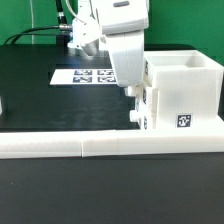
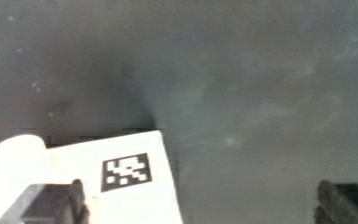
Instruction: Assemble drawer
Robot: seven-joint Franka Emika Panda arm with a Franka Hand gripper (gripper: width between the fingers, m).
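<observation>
white drawer just beside the lowered pincer

No legible text or numbers; only black-and-white square tags on the drawer and marker board.

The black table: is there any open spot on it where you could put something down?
Yes. Bare black table spreads between the marker board and the low white border wall, toward the exterior view's left. It is crowded toward the exterior view's right, where the gripper hangs close beside the drawer housing.
</observation>
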